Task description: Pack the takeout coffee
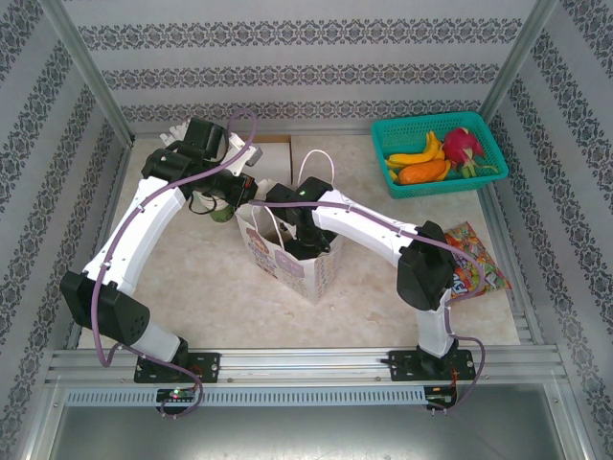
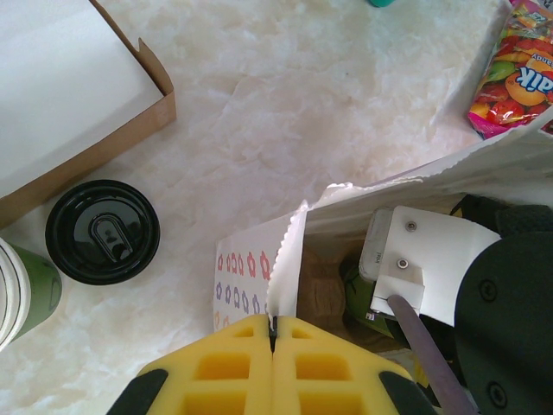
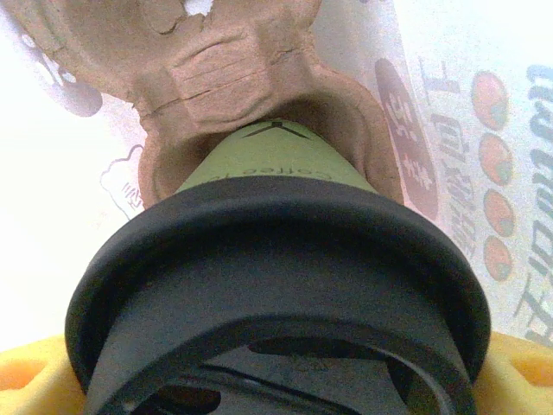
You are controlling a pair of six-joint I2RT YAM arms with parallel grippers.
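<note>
A takeout coffee (image 3: 268, 160) with an olive-green side and a black lid (image 3: 276, 259) sits in a brown pulp carrier (image 3: 233, 78) inside the white paper bag (image 1: 287, 254). My right gripper (image 3: 276, 385) reaches down into the bag, shut on this cup, with a yellow pad (image 3: 30, 380) at each side of the lid. My left gripper (image 2: 273, 333) is shut on the bag's serrated top edge (image 2: 289, 251), holding the mouth apart. A loose black lid lies on the table left of the bag.
An open brown box (image 2: 78, 104) lies at the back left, with a pale green cup (image 2: 22, 298) beside the loose lid. A teal basket (image 1: 479, 129) of fruit stands at the back right. A bright snack packet (image 1: 471, 257) lies right of the bag.
</note>
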